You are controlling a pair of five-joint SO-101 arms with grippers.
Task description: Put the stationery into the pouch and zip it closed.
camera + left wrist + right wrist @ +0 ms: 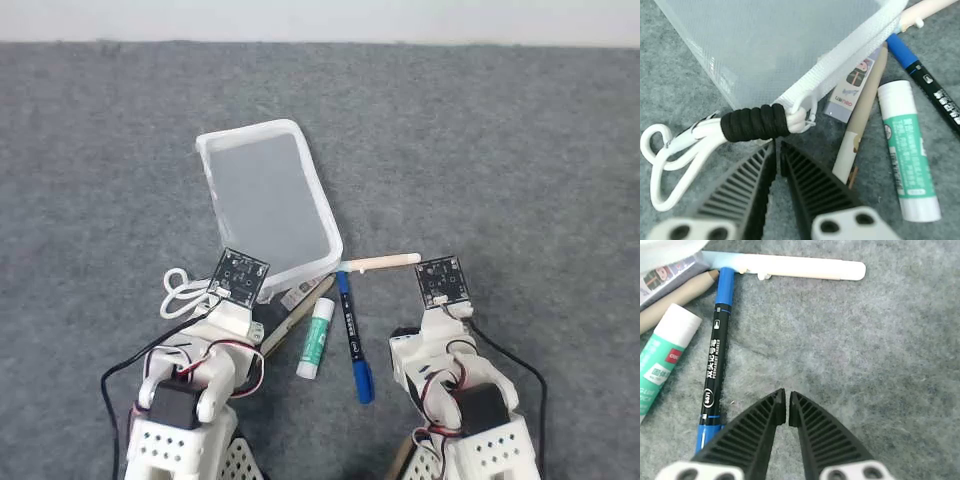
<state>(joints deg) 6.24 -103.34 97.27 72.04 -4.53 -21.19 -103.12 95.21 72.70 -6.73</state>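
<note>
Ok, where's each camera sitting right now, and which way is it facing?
High view: fixed above the table, looking down on the pouch, left arm and right arm.
Left wrist view: on the left arm, looking past the shut left tool at the pouch's cord-wrapped zip pull.
Right wrist view: on the right arm, looking past the shut right tool at the blue marker and cream pen.
Shared: both wrist views catch the blue marker and glue stick.

Translucent pouch (270, 195) flat, perhaps unzipped; glue stick (315, 338), blue marker (350, 330), cream pen (385, 262) beside
</note>
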